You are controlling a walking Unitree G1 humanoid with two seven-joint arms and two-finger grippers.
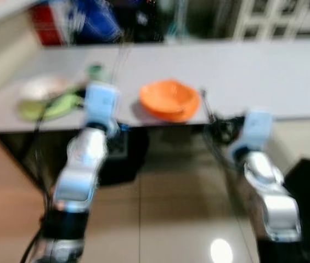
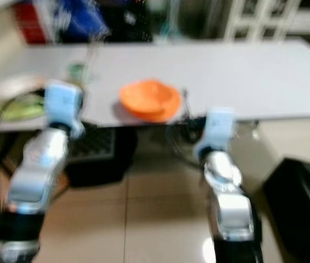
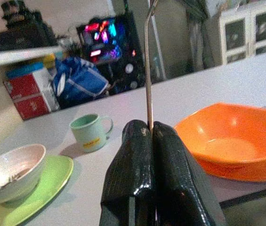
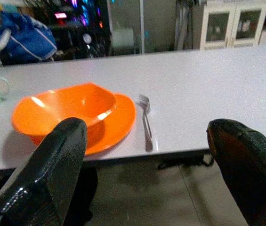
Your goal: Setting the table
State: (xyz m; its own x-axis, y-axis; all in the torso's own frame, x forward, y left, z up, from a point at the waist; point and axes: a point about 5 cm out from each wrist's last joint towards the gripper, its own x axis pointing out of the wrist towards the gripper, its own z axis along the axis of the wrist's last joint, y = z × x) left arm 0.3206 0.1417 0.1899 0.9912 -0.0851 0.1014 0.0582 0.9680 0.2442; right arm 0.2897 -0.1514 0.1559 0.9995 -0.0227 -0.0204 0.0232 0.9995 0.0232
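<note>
My left gripper [image 3: 149, 129] is shut on the thin metal handle of a utensil [image 3: 147, 70] that stands upright; its head is out of frame. It hovers at the near edge of the white table [image 1: 253, 71], between a mint mug [image 3: 89, 132] and an orange bowl [image 3: 236, 141]. The orange bowl [image 4: 67, 110] sits on an orange plate [image 4: 121, 117], with a fork [image 4: 146, 117] lying just right of it. My right gripper [image 4: 147, 129] is open with nothing between its fingers, short of the table edge and facing the fork. A white bowl [image 3: 10, 169] rests on a green plate [image 3: 48, 183] at the table's left.
Both eye views are blurred. A blue bag [image 3: 76, 82] and a red box [image 3: 29, 92] stand behind the table, a white cabinet [image 3: 245, 28] beyond. Dark objects sit under the table [image 1: 122, 159] and on the tiled floor at my right [image 1: 308, 192].
</note>
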